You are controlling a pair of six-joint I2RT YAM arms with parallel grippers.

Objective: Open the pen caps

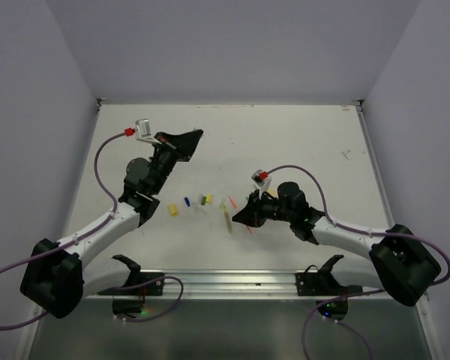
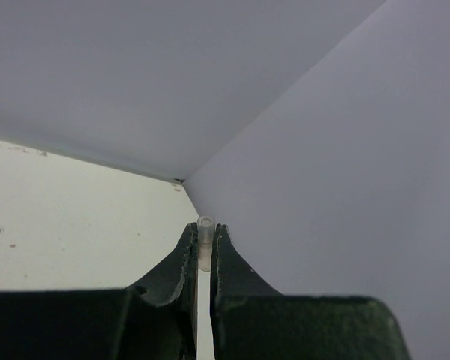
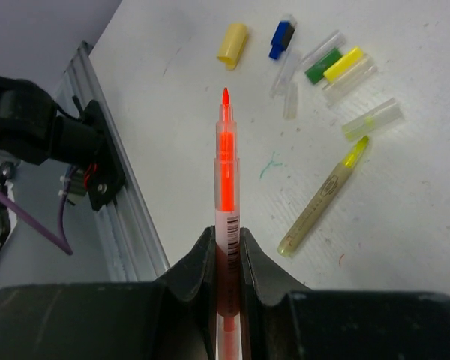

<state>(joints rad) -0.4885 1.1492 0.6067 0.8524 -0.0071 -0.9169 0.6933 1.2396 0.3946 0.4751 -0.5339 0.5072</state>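
Observation:
My left gripper (image 1: 195,137) is raised over the far left of the table. In its wrist view it (image 2: 205,238) is shut on a small clear pen cap (image 2: 205,227) that sticks out past the fingertips. My right gripper (image 1: 240,216) (image 3: 227,238) is shut on an orange-red pen (image 3: 226,161), whose bare tip points at the loose caps. On the table lie a yellow cap (image 3: 232,43) (image 1: 172,211), a blue cap (image 3: 282,39) (image 1: 187,201), a green cap (image 3: 324,65), another yellow cap (image 3: 343,62), clear caps (image 3: 289,84) and a pale yellow-green cap (image 3: 372,120).
An uncapped yellow pen (image 3: 322,199) (image 1: 227,217) lies on the table just left of my right gripper. A metal rail (image 1: 225,281) (image 3: 127,225) runs along the near edge. White walls (image 2: 322,112) close in the table's back and sides.

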